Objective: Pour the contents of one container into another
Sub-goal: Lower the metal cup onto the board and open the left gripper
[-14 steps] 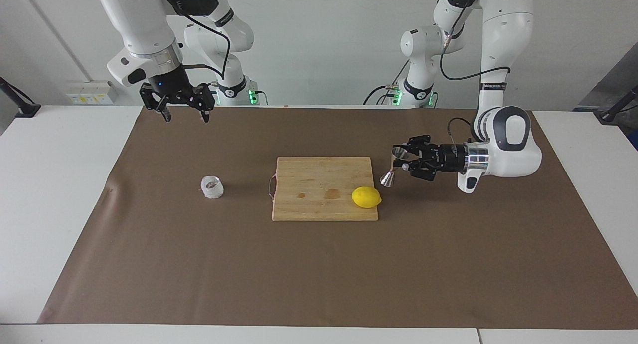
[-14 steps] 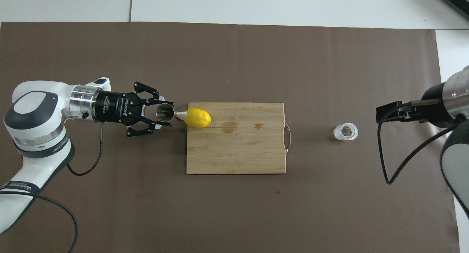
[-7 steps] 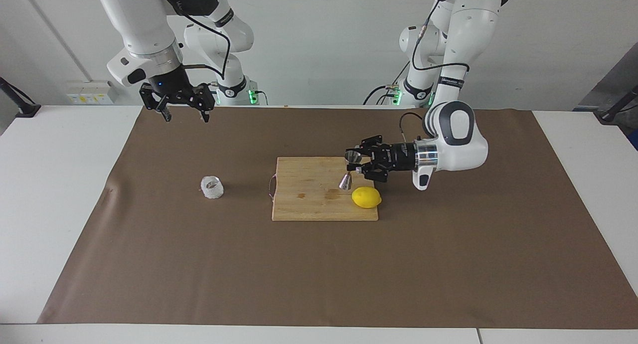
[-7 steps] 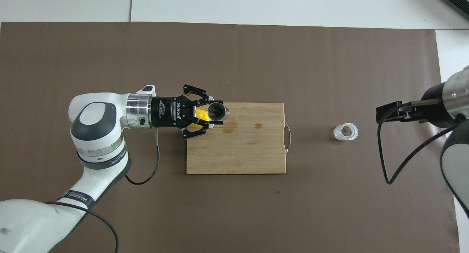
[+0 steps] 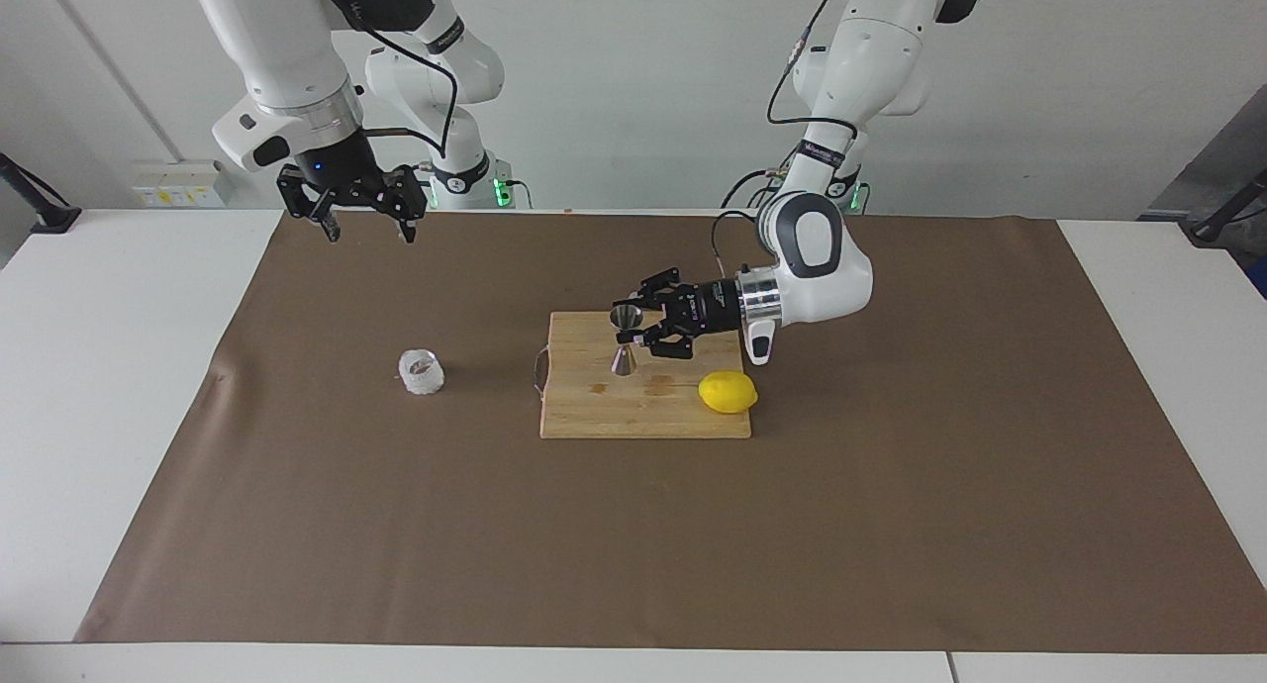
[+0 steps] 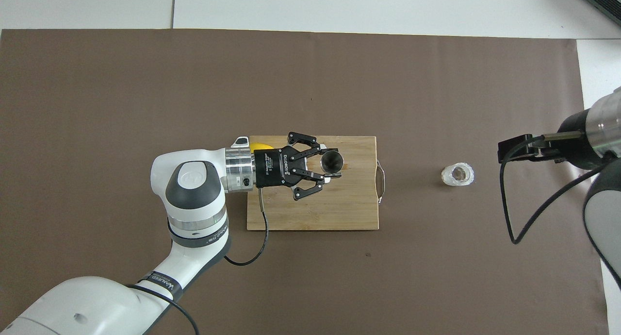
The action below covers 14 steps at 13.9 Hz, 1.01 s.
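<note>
My left gripper (image 5: 635,329) is shut on the steel jigger (image 5: 624,344) at its upper cone and holds it upright, low over the wooden cutting board (image 5: 594,411). From above, the jigger's open mouth (image 6: 332,160) shows over the board (image 6: 315,213), between the left gripper's tips (image 6: 329,165). The small frosted glass cup (image 5: 422,372) stands on the brown mat toward the right arm's end, apart from the board; it also shows in the overhead view (image 6: 457,174). My right gripper (image 5: 364,218) hangs open and empty, high over the mat's right side.
A yellow lemon (image 5: 728,392) lies on the board's corner toward the left arm's end, partly hidden under the left wrist from above (image 6: 259,144). The board has a wire handle (image 6: 381,181) on the cup's side. The brown mat (image 5: 633,544) covers the table.
My left arm has carried the jigger from beside the board, past the lemon, to over the board's middle, toward the cup. The right arm, cup and lemon have not moved.
</note>
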{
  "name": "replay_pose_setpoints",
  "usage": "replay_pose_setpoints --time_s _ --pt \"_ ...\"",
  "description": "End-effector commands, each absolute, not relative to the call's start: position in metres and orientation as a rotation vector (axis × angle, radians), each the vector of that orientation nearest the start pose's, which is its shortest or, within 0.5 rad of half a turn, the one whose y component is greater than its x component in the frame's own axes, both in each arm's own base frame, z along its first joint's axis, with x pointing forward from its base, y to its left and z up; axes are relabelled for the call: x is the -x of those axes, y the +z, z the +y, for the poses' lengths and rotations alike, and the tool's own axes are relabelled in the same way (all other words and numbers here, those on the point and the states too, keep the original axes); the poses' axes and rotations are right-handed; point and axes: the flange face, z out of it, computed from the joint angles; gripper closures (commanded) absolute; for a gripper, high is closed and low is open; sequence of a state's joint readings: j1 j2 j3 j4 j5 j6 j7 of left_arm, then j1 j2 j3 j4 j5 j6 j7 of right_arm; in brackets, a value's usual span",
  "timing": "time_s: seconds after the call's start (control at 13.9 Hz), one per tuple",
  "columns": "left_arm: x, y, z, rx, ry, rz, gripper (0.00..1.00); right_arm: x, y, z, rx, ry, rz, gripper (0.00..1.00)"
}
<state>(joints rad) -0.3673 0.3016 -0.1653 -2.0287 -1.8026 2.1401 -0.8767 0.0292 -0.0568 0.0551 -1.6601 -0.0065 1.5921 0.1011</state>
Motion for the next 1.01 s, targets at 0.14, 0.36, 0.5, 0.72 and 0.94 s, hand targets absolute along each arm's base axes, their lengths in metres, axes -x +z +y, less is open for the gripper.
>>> replay_pose_setpoints --time_s 0.14,0.36,0.5,0.72,0.94 --pt "-0.500 0.313 -0.353 -1.209 -1.113 1.516 1.00 -0.529 0.617 0.041 3.129 0.028 -0.004 0.00" --pt "-0.495 0.304 -0.360 -1.147 -1.124 1.543 1.00 -0.528 0.617 0.042 3.129 0.028 -0.006 0.00" --pt "-0.490 0.284 -0.366 -1.139 -1.146 1.573 1.00 -0.528 0.617 0.042 3.129 0.028 -0.006 0.00" --pt "-0.490 0.284 -0.366 -1.146 -1.140 1.568 1.00 -0.528 0.617 0.042 3.129 0.028 -0.006 0.00" --pt "-0.490 0.284 -0.366 -1.146 -1.140 1.568 1.00 -0.528 0.617 0.042 3.129 0.028 -0.006 0.00"
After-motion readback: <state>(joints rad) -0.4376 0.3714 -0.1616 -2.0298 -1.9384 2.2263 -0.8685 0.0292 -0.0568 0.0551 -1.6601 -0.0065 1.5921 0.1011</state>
